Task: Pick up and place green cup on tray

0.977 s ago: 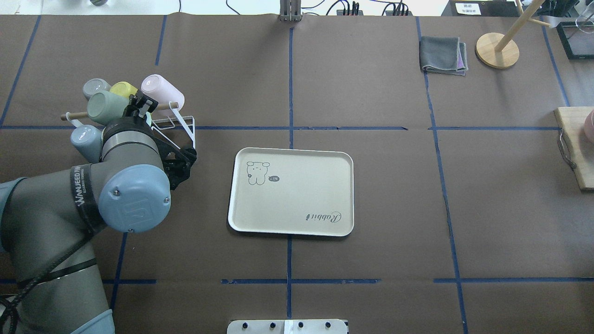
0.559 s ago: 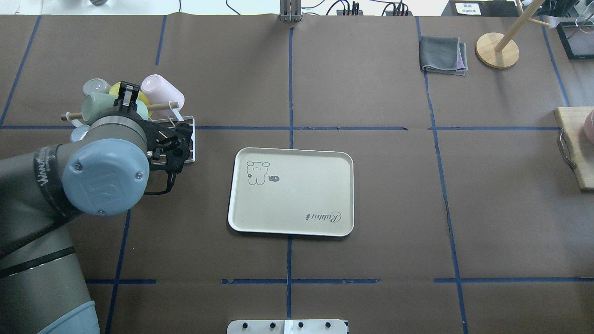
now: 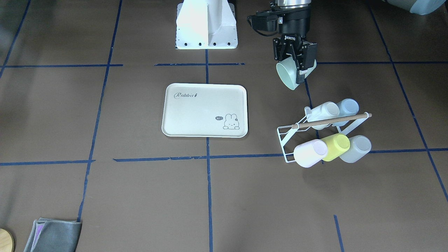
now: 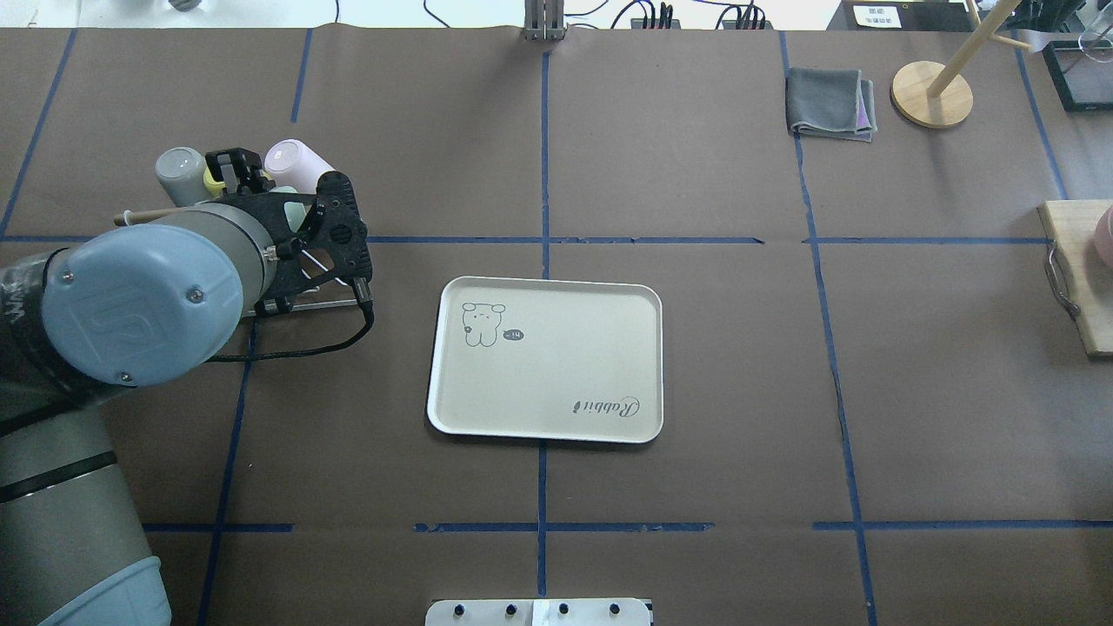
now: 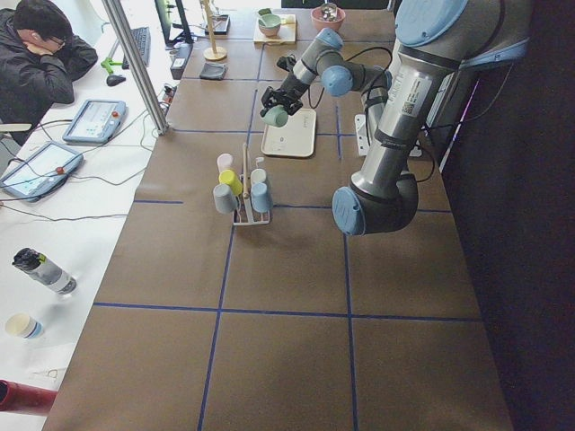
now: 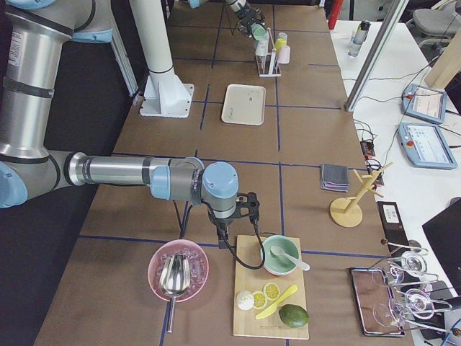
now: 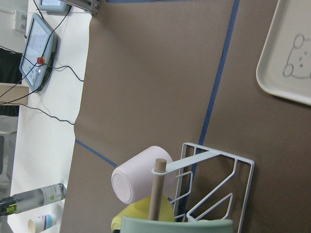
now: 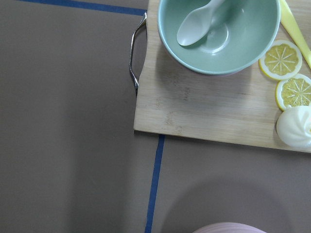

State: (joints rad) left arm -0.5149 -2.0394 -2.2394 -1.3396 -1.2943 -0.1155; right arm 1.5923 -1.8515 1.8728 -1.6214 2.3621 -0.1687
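Just short of the rack [image 3: 332, 120], on the robot's side of it, the left tool [image 3: 295, 66] is clamped on the green cup [image 3: 286, 74], up in the air and clear of the other cups [image 3: 310, 153]. Cup's tipped over, mouth pointing down and outward. The tray [image 3: 204, 105] sits well apart, bare. What bites us from here?

Reply: Slipping, I'd guess. It's smooth tapered plastic, pinched across the body as far as I can make out (the overhead view is no help, the arm hides nearly all of it). One quick swing across and it could pivot in the grip or drop onto the surface [image 3: 140, 196].

OP: And the set-down?

Reply: Two things. If it isn't turned to stand before release, it lands on its side and rolls, maybe over the raised rim. And if the carry is too low, the cup's edge could catch that rim and shove the tray. Letting go from too high would make a light cup bounce.

OP: Right tool [image 6: 234, 215]?

Reply: Parked far off by the wooden board [image 6: 248, 324]. Can't tell whether it's wide or narrow. No threat to this.
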